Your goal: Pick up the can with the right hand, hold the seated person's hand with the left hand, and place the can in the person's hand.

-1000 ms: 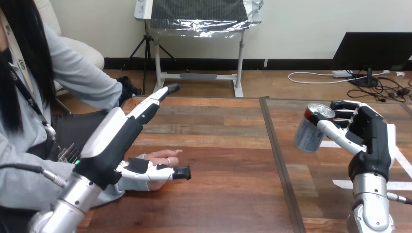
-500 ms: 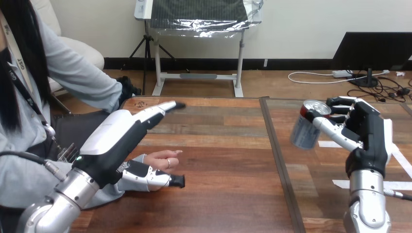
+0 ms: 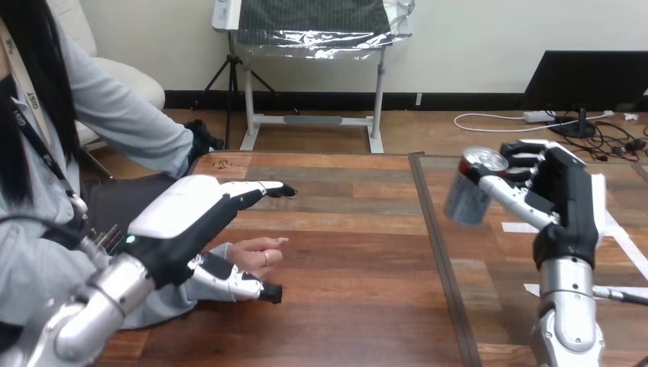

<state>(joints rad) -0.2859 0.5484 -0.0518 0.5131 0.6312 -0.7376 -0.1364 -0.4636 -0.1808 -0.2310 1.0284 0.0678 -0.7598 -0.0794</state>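
- Worktop (image 3: 351, 252) of brown planks, with a dark seam (image 3: 435, 252) running front to back through the middle and white tape marks (image 3: 527, 227) on the right half.
- Right robot hand (image 3: 562, 206): fingers curled behind the can (image 3: 468, 195), thumb laid across its front. A pinch near the top rim.
- The can is off the wood and tilted so its top rim shows. It hangs above the right half, just beside the seam.
- Change over the last second: the can has travelled left and a little higher. It was further right, over the tape, before.
- Left robot hand (image 3: 183, 222): fingers straight, pointing across the planks, thumb stretched low along the near side of the person's hand (image 3: 256, 251). It grips nothing.
- Change: this robot hand has tipped down from a steep upward slant to nearly level, and now roofs the person's hand.
- The person's hand lies on the wood near the left edge. I cannot tell whether the two touch, or whether the palm faces up.
- Reading: the carry is under way. The hold is approached but not yet closed.
- Room: the wood between the seam and the person's hand is bare, so nothing blocks a leftward carry. The far edge is well apart from that line.
- Caution: the landing spot sits close to the left edge, and the straight fingers above it cover it. They likely need to shift before the can comes down.
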